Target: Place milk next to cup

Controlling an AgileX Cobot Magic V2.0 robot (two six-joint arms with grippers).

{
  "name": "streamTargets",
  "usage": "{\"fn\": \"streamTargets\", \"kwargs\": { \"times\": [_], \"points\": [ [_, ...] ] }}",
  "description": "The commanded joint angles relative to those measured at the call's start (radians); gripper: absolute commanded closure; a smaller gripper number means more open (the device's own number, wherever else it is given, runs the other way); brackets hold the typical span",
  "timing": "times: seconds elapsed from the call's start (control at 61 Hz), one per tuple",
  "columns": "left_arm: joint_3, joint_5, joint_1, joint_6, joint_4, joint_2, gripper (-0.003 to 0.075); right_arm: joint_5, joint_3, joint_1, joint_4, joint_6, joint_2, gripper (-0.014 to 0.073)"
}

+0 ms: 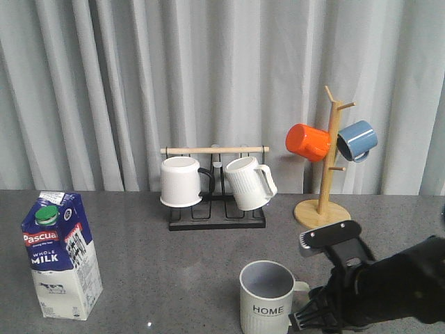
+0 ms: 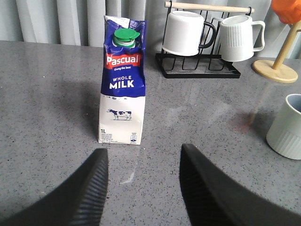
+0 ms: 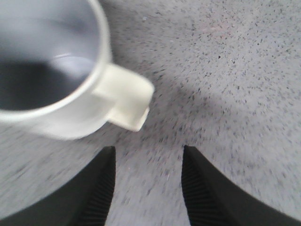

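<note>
The milk [image 1: 61, 254] is a tall blue-and-white carton with a green cap, standing upright at the front left of the grey table. In the left wrist view the milk [image 2: 121, 80] stands a short way ahead of my left gripper [image 2: 143, 157], which is open and empty and does not touch it. The cup [image 1: 268, 299], a cream ribbed mug lettered "HOME", stands at the front centre-right. My right gripper [image 1: 306, 319] is low beside its handle. In the right wrist view the cup [image 3: 51, 70] and its handle [image 3: 127, 101] lie just beyond my open, empty right gripper [image 3: 148, 153].
A black rack [image 1: 217, 221] at the back centre holds a white mug with a black handle [image 1: 182, 181] and a white ribbed mug [image 1: 249, 182]. A wooden mug tree [image 1: 325, 202] at the back right carries an orange mug [image 1: 308, 142] and a blue mug [image 1: 357, 140]. A grey curtain hangs behind.
</note>
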Motion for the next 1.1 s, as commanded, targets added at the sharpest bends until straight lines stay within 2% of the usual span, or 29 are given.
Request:
{"fn": "streamTargets", "kwargs": {
  "times": [0.0,0.115,0.295,0.524,0.704,0.803,0.917,1.081],
  "points": [
    [-0.032,-0.066,0.000,-0.003,-0.004,0.012,0.0368,0.027,-0.032,-0.001,0.073,-0.084,-0.136,0.0298],
    [-0.032,-0.066,0.000,-0.003,-0.004,0.012,0.0368,0.077,0.013,-0.001,0.148,-0.162,-0.285,0.0393],
    [-0.032,-0.064,0.000,-0.003,-0.004,0.012,0.0368,0.101,0.187,-0.001,0.210,-0.240,-0.584,0.0610],
    [-0.032,-0.009,0.000,-0.003,-0.006,0.012,0.0368,0.080,0.415,-0.001,0.105,-0.237,-0.939,0.0603],
    [-0.055,0.034,0.000,-0.002,-0.053,0.019,0.0337,0.082,0.540,-0.001,0.084,-0.218,-1.060,0.0601],
    [-0.134,0.105,0.000,0.008,-0.081,0.060,0.0271,0.082,0.586,-0.001,0.084,-0.218,-1.067,0.0601],
    [-0.263,0.184,0.000,0.079,-0.111,0.139,0.0184,0.082,0.634,-0.001,0.084,-0.218,-1.067,0.0601],
    [-0.490,0.286,0.000,0.136,-0.144,0.296,0.0148,0.093,0.654,-0.001,0.106,-0.211,-1.067,0.0601]
  ]
}}
